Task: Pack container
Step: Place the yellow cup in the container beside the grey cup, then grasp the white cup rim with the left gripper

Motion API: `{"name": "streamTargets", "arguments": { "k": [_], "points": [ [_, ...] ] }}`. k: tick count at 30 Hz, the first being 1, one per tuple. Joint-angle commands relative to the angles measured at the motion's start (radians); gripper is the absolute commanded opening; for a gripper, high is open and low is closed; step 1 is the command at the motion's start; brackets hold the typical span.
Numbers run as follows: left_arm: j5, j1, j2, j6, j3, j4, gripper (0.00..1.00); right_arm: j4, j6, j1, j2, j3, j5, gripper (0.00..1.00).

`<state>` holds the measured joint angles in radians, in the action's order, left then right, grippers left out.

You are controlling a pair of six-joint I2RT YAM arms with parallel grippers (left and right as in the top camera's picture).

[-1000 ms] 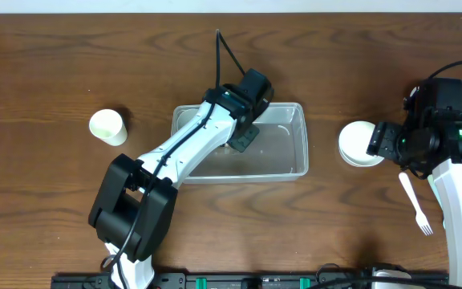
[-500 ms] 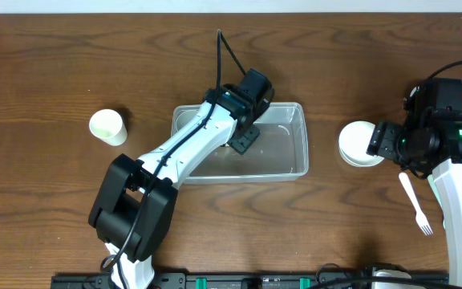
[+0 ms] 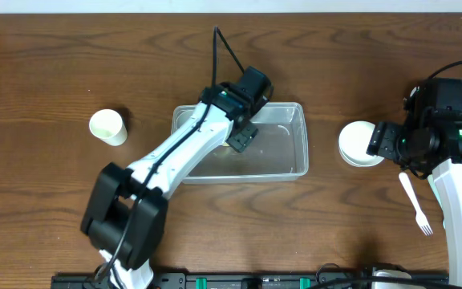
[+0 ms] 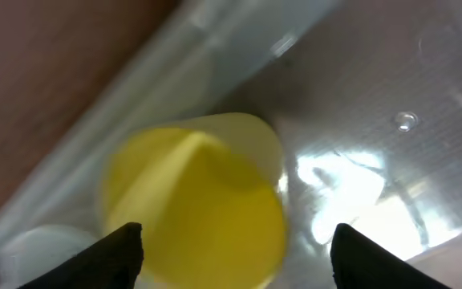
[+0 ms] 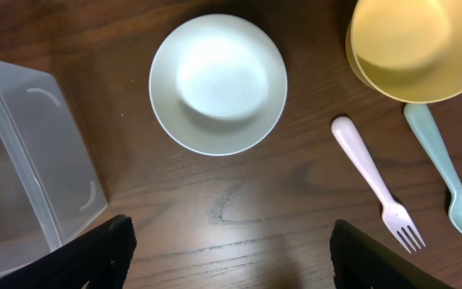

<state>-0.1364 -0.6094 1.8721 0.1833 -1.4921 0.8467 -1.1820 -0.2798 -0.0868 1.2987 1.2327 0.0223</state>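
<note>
The clear container (image 3: 285,152) lies mid-table. My left gripper (image 3: 242,138) reaches down into its left half. In the left wrist view a yellow cup (image 4: 199,197) stands upright on the container (image 4: 391,96) floor, close to the wall. My left gripper (image 4: 235,257) is open, and its dark fingertips (image 4: 123,253) stand either side of the cup with a gap to it. My right gripper (image 3: 374,143) hovers by a white bowl (image 3: 355,144); in the right wrist view this gripper (image 5: 231,257) is open over bare wood, holding nothing.
A white cup (image 3: 108,127) stands left of the container. Near the right arm lie a white bowl (image 5: 217,83), a yellow bowl (image 5: 411,48), a pale fork (image 5: 371,185) and a teal spoon (image 5: 447,177). The fork (image 3: 415,205) lies right of centre.
My left gripper has opened and let go of the yellow cup inside the container, and the left arm shifted slightly. The right arm has not moved.
</note>
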Motion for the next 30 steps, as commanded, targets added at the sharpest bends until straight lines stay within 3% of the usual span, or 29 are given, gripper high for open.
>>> {"name": "streamTargets", "arguments": {
  "k": [1,5,9,11,16,21,30],
  "points": [
    [-0.042,0.008,-0.108,0.0,-0.056,0.008,0.77,0.0,0.016,-0.006,-0.001,-0.006,0.004,0.8],
    [-0.087,0.035,-0.229,-0.008,-0.057,0.049,0.81,0.0,0.027,-0.006,-0.001,-0.006,0.004,0.79],
    [-0.142,0.112,-0.365,-0.094,-0.057,0.162,0.87,0.0,0.035,-0.006,-0.001,-0.006,0.008,0.8],
    [-0.142,0.183,-0.424,-0.148,-0.057,0.217,0.98,0.001,0.035,-0.006,-0.001,-0.006,0.008,0.82],
    [-0.102,0.439,-0.488,-0.269,-0.057,0.259,0.98,0.003,0.039,-0.006,-0.001,-0.006,0.007,0.84],
    [0.106,0.65,-0.403,-0.286,-0.056,0.213,0.98,0.003,0.042,-0.006,-0.001,-0.006,0.007,0.84],
    [0.126,0.728,-0.097,-0.286,-0.056,0.211,0.98,0.003,0.042,-0.006,-0.001,-0.006,0.007,0.84]
  ]
}}
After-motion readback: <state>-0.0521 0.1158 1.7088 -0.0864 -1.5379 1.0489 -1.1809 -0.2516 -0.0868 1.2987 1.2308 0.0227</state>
